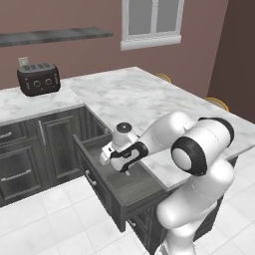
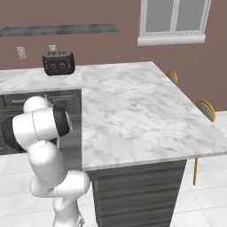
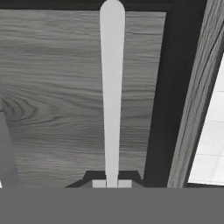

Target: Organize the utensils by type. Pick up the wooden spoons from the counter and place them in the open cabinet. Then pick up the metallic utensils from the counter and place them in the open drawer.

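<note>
Holding a thin silver utensil handle [image 3: 112, 87] pinched between my pressed-together jaws, my gripper [image 1: 125, 172] hangs over the open drawer [image 1: 117, 187], whose grey wood-grain floor lies just beneath. I judge this to be one of the metallic utensils, though which one I cannot tell, since its head is hidden. The counter [image 2: 133, 111] shows no utensils, so I judge the sorting is nearly finished, with only this release left. A black toaster [image 1: 39, 78] sits far left, well apart; nothing blocks the drawer.
</note>
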